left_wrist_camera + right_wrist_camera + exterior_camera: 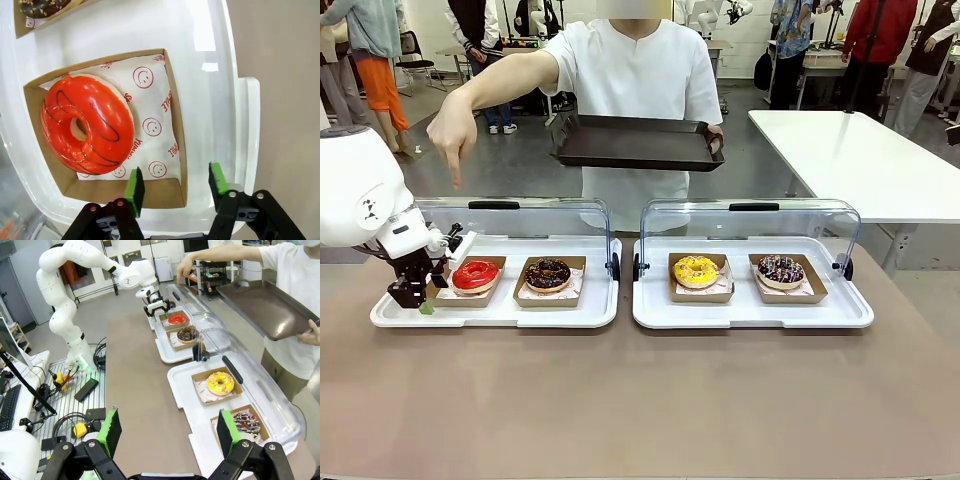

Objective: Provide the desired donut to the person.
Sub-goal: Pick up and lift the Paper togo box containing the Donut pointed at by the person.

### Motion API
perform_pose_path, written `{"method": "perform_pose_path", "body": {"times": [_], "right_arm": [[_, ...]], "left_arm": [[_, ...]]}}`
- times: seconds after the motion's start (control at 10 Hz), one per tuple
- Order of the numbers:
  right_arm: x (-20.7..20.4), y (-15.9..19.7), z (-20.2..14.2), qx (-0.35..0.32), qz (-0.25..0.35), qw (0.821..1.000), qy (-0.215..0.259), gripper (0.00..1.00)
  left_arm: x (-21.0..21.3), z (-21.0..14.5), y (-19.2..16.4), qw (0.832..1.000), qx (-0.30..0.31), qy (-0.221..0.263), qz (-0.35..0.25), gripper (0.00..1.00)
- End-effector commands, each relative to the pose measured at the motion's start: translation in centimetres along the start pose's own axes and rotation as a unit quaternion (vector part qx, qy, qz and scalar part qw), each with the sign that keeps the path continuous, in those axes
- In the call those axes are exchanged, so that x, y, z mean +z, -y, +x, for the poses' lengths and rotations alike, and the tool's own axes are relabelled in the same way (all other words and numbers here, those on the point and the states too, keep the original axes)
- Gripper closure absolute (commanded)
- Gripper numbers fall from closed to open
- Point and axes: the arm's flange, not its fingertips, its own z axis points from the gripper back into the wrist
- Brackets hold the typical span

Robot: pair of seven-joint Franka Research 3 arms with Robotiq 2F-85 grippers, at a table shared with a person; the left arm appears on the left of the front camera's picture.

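- At the left end of the left white tray (500,312), the red donut (87,125) is sitting in its open cardboard box (181,150) on printed paper.
- My left gripper (175,170) is hanging over the box's left side with its fingers apart. One green pad is over the box's inner edge and the other is over the white tray outside. The box wall is standing between them, and neither pad looks to be pressing on it.
- At the far side, the person (635,70) is pointing down with one hand (452,130) above the red donut. The other hand is holding out a dark tray (635,142).
- Just right of the red donut, a chocolate donut (548,273) is sitting in its own box on the same tray.
- Farther right, the right white tray (750,315) is carrying a yellow donut (696,270) and a sprinkled donut (780,269).
- My right gripper (167,432) is hovering over the table's (640,400) right end, fingers wide apart, holding nothing.
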Motion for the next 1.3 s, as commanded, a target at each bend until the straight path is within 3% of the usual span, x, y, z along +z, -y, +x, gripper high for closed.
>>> {"method": "perform_pose_path", "body": {"times": [0.0,0.1,0.3,0.9,1.2], "right_arm": [[0.1,0.0,0.1,0.001,0.002,1.0,0.005,0.0],[0.1,0.0,0.1,0.001,0.002,1.0,0.005,0.0],[0.1,0.0,0.1,0.001,0.002,1.0,0.005,0.0],[0.1,0.0,0.1,0.001,0.002,1.0,0.005,0.0],[0.1,0.0,0.1,0.001,0.002,1.0,0.005,0.0]], "left_arm": [[-0.2,-0.1,-0.2,1.0,0.006,0.0,0.007,1.0],[-0.2,-0.1,-0.2,1.0,0.007,0.001,0.008,0.84],[0.0,-0.1,-0.2,1.0,0.008,0.001,0.009,1.0],[0.9,-0.2,0.0,1.0,0.009,0.008,-0.003,1.0],[7.3,0.8,2.5,0.998,-0.003,-0.005,-0.056,1.0]]}}
